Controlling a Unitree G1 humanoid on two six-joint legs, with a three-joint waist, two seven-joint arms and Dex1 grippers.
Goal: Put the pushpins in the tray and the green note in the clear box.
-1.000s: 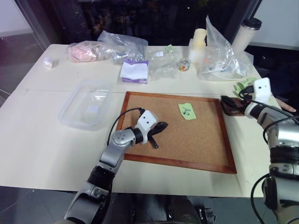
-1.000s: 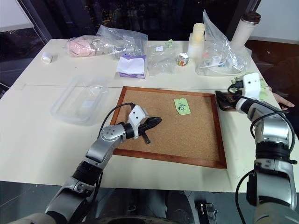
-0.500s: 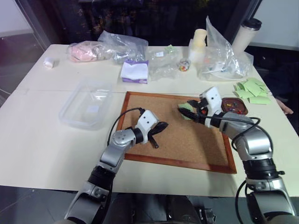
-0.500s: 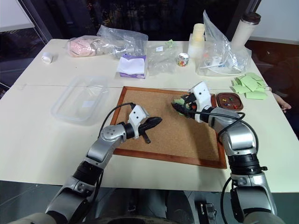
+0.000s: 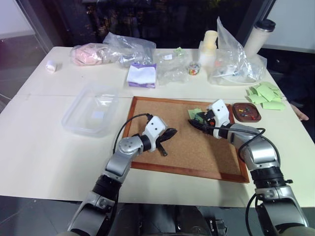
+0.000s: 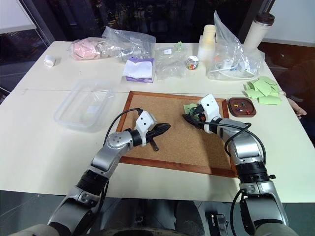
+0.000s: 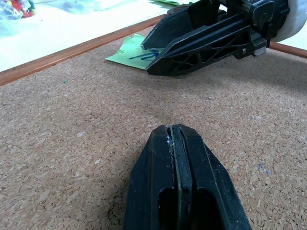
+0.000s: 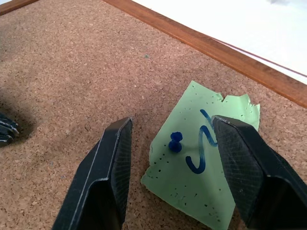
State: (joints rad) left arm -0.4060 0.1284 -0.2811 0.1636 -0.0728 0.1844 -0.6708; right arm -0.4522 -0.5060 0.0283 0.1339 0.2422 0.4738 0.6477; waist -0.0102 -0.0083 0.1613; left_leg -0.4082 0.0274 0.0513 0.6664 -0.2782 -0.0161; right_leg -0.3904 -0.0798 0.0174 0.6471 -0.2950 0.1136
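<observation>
the right gripper (image 8: pixel 170 143) has swung in from the tray (image 5: pixel 247 111) on the right, fingers spread astride the pin (image 8: pixel 175 142) fixing the note (image 8: pixel 206 153) to the corkboard (image 5: pixel 197 147), while the left gripper (image 5: pixel 170 135) rests pressed shut nearby, well right of the box (image 5: pixel 91 109).

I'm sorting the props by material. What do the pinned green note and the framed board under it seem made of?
The small light-green square note looks like thin matte paper: torn edge, pinholes, blue ink. The wood-framed board looks like speckled, grainy cork, its reddish-brown frame likely varnished wood.

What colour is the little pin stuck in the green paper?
The pushpin in the green note is blue. It shows best in the right wrist view.
</observation>
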